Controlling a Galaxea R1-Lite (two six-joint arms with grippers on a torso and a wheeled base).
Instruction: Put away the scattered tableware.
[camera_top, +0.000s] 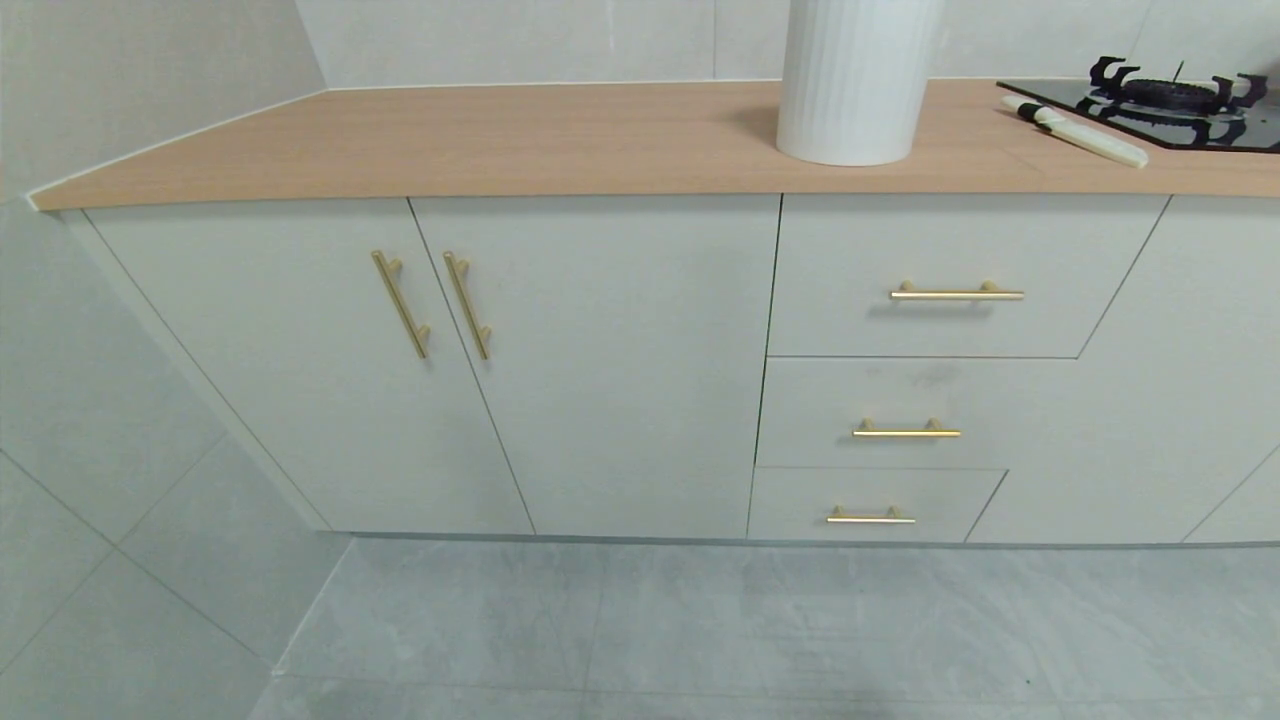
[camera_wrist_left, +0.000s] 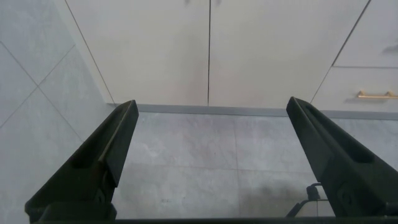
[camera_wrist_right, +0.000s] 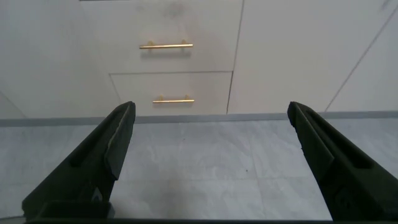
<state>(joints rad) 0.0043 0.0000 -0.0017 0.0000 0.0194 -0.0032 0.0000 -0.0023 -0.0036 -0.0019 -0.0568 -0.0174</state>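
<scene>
Over floor tiles (camera_wrist_left: 186, 162), left end effector (camera_wrist_left: 211, 104) and right end effector (camera_wrist_right: 211, 107) gape; knife (camera_top: 1075, 131) lies on countertop (camera_top: 500, 140).

The tall white pot (camera_top: 855, 80) on the counter (camera_top: 450, 140) loses its top at the picture's upper edge. The black stove (camera_top: 1175, 95) is cut off on the right, and the pale tool (camera_top: 1075, 130) beside it is too small to name.

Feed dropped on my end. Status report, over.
Left gripper, right gripper open, empty, well above the floor. Knife on counter by the stove, untouched. Drawers shut.
</scene>
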